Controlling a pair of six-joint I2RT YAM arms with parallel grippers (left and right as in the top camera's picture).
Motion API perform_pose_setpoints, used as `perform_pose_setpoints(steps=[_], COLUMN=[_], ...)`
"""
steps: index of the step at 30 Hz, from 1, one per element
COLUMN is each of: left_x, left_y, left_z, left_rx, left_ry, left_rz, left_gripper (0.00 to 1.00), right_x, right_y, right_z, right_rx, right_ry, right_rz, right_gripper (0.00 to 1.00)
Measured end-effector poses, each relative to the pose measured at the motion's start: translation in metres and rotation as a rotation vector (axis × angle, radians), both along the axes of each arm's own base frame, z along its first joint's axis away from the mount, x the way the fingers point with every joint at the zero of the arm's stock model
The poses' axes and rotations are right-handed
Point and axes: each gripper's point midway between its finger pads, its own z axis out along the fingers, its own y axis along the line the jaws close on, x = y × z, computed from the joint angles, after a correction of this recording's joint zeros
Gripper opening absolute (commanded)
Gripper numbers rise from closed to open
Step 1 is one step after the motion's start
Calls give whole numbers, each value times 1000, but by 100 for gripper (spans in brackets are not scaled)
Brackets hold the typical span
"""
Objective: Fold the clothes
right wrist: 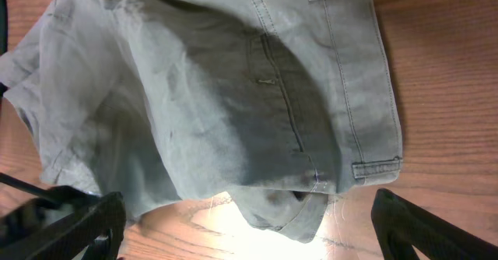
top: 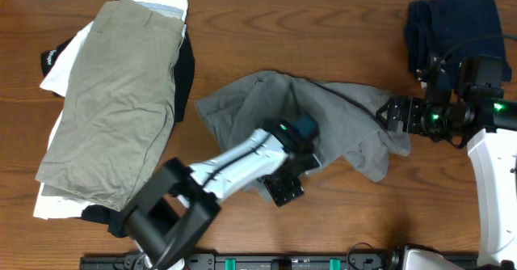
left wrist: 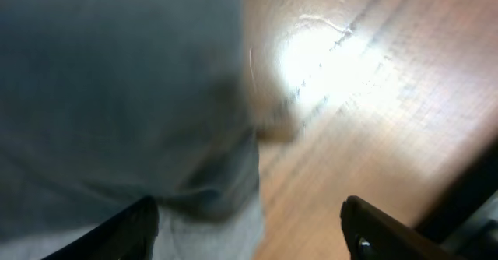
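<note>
The grey shorts [top: 331, 112] lie crumpled in the middle of the table. My left gripper [top: 283, 185] is open low over their near edge. In the left wrist view its fingers [left wrist: 249, 233] stand wide apart, with blurred grey cloth [left wrist: 117, 96] between and past the left finger. My right gripper [top: 386, 115] is open at the shorts' right edge. In the right wrist view its fingers [right wrist: 249, 225] are high above a corner of the shorts [right wrist: 233, 89], whose waistband and pocket seam show. The khaki shorts [top: 121, 100] lie flat on top of a stack at the left.
White [top: 60, 68] and black [top: 186, 68] garments stick out from under the khaki shorts. A navy garment [top: 444, 23] lies bunched at the far right corner. The right arm's white base [top: 493, 181] stands at the right edge.
</note>
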Motion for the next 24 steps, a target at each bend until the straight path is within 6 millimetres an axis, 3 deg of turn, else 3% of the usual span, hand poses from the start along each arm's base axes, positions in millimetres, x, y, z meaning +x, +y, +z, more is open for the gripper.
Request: perform_pose_setpoints(steps=[13,15,21,24], left_x=[36,37,33,31], left_y=[8,9,18,18], left_z=[-7,-9,-20,-20], left_rx=[130,142,200,208], left_ry=[-253,-258,-234,-232], left_rz=[36,42,39,34], left_gripper=[78,73,73,64], right_x=[3,4,4,4], right_y=[-1,-1,-1,-1], right_z=[1,1,2,2], right_rx=[-3,-3,-4,-4], right_ry=[-16,-16,-20,-20], right_rz=[1,1,1,1], right_gripper=[99,99,99,99])
